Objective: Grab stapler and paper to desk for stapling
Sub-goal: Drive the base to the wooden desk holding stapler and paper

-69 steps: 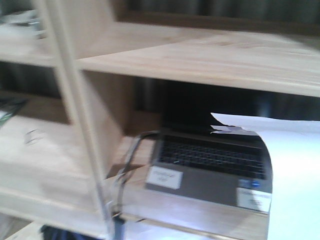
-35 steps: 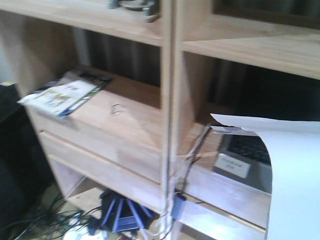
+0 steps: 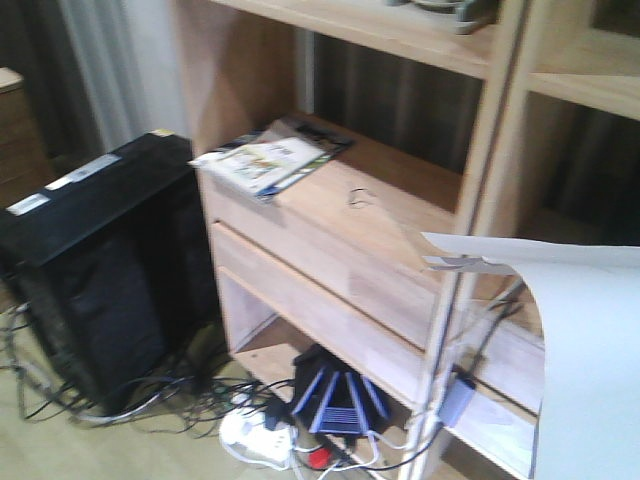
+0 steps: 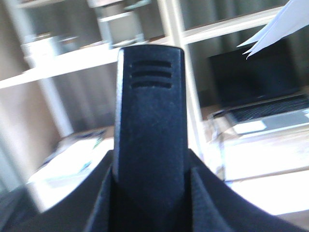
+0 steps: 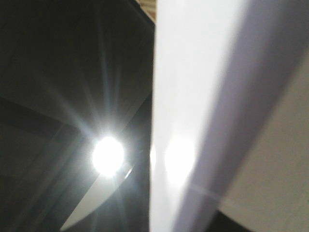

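In the left wrist view the black stapler [image 4: 150, 111] stands upright, three slots near its top. My left gripper [image 4: 150, 171] is shut on its lower part, a dark finger on each side. The white paper [image 3: 585, 360] hangs curled in the air at the right of the front view. Its corner also shows at the top right of the left wrist view [image 4: 280, 26]. It fills the middle of the right wrist view [image 5: 193, 96] edge-on, running up from my right gripper, whose fingers are lost behind the sheet and a light's glare. A corner of the desk shows at the left edge of the front view.
Light wood shelving [image 3: 470, 230] stands ahead with magazines [image 3: 270, 160] on a shelf. A black computer case [image 3: 90, 260] stands on the floor at left. Cables and a white power strip [image 3: 260, 435] lie on the floor. A laptop [image 4: 260, 106] sits on a shelf.
The view has swung left: the shelving slid right, the laptop left the front view, the black computer case and floor came in. The paper keeps its place in the frame.
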